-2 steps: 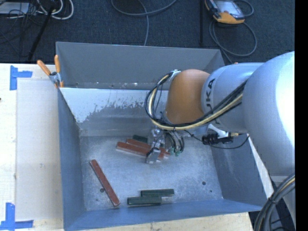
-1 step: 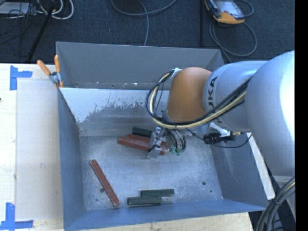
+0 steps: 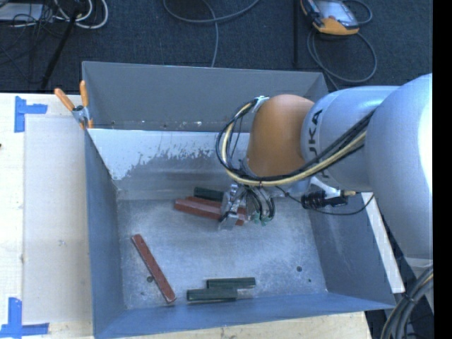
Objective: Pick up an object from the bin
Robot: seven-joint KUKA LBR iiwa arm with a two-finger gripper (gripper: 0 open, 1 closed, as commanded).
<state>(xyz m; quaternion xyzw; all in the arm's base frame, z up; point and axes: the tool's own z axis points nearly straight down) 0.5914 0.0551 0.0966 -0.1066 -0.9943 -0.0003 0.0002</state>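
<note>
The hand [image 3: 232, 216], grip impossible to tell, hangs over flat red-brown bars [image 3: 194, 206] beside a dark block [image 3: 207, 192] in the bin [image 3: 282, 254].

You have one camera, set above the grey metal bin [image 3: 212, 111] and a little off to one side, facing down into it. Its far wall stands toward the top of your view and its near rim runs along the bottom. Beyond the far wall you catch a band of dark floor [image 3: 212, 48] with cables [image 3: 88, 9]. You sit near enough to tell apart the small bars [image 3: 152, 267] lying in the bin. The arm [image 3: 395, 154] enters from the view's right, and its orange cover [image 3: 279, 136] stands between you and much of the tool [image 3: 233, 214]
</note>
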